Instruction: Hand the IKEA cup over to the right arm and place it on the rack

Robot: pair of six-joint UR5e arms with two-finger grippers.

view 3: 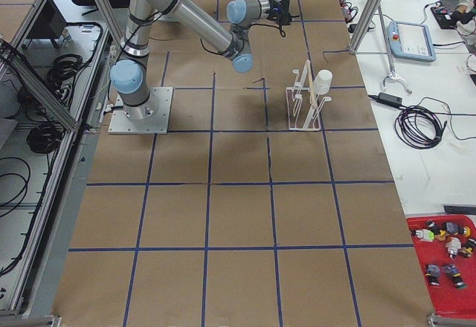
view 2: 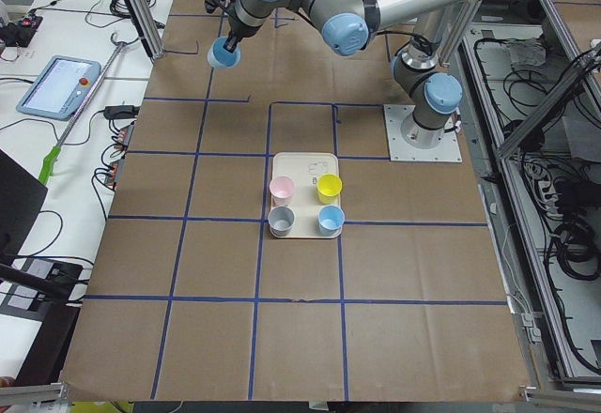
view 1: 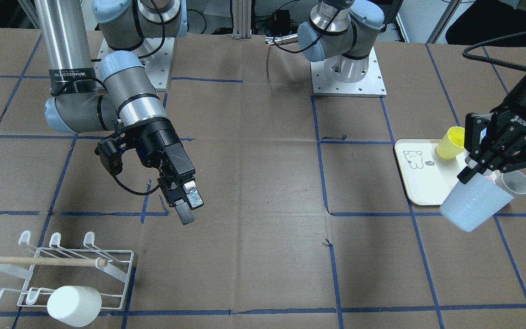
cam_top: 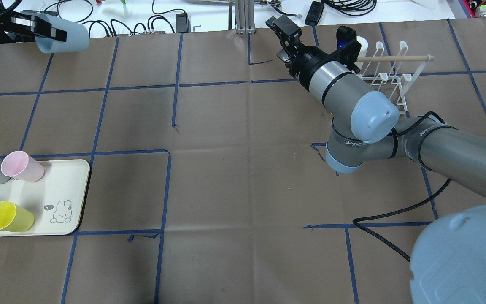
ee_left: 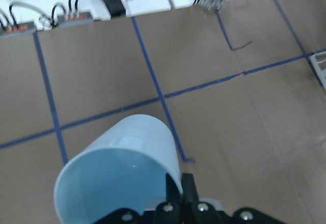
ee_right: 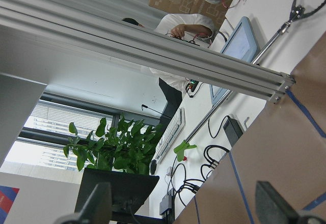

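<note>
One blue cup point(view 1: 473, 206) hangs in the left tool point(view 1: 475, 172).

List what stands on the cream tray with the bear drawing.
Four cups stand on the tray: a pink cup, a yellow cup, a grey cup and a blue cup. The bear drawing shows on its bare end. The surface beneath the cups is covered.

ROBOTIQ stands in white on the black body of the left gripper point(view 1: 476, 168), just behind its fingers. On the right arm point(view 1: 57, 32), well back from the right gripper point(view 1: 185, 203), a black band point(view 1: 71, 74) bears white letters starting WAN; the rest is unclear. A small bubble on the tray point(cam_top: 68, 181), well apart from both grippers, reads hi.
</note>
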